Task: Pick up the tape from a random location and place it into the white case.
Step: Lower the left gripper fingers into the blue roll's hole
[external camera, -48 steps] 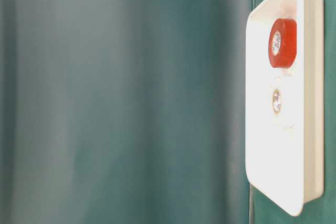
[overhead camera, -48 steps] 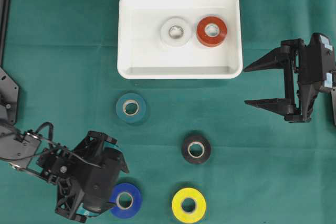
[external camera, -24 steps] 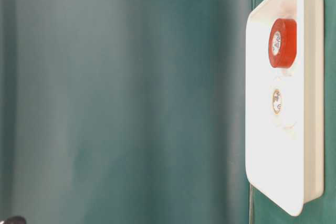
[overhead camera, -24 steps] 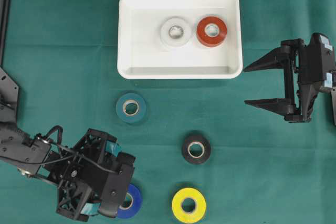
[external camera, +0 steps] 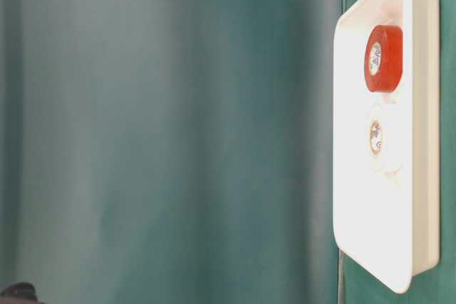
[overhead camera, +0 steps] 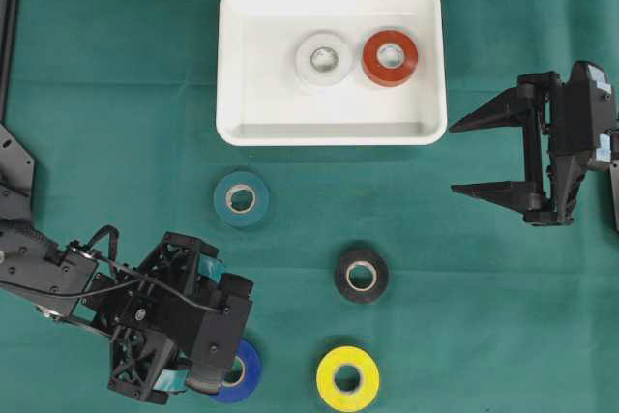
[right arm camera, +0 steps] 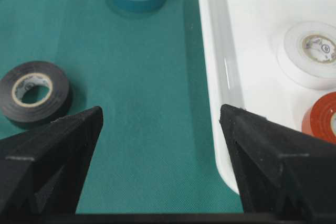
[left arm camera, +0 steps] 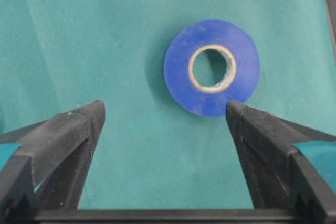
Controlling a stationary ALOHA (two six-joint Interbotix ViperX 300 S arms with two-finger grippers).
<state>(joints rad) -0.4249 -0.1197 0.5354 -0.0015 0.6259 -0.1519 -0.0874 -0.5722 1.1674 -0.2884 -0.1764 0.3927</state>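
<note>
Left tool (left arm camera: 163, 116): spread wide, holding nothing, poised over the blue tape roll (left arm camera: 211, 68) near the bottom left of the green worktop (overhead camera: 116, 94). Roll lying flat, hole upward, just ahead of the two fingertips and nearer the right-hand one in the wrist view; partly covered by the tool body in the overhead view.

Right tool (overhead camera: 476, 156): also spread wide, empty, at the worktop's right edge, pointing toward the middle, its tips just beside the right end of the white case (overhead camera: 238, 65).

White case: at top centre, long axis running left to right, open side up. Inside, two rolls lying flat side by side: one white (overhead camera: 323, 58), one red (overhead camera: 390, 57).

Outside the case, four rolls flat on the cloth, well apart: one teal (overhead camera: 241, 198), one black (overhead camera: 362, 275), one yellow (overhead camera: 348, 378), plus the blue one.

Six rolls in all, one of each colour.
</note>
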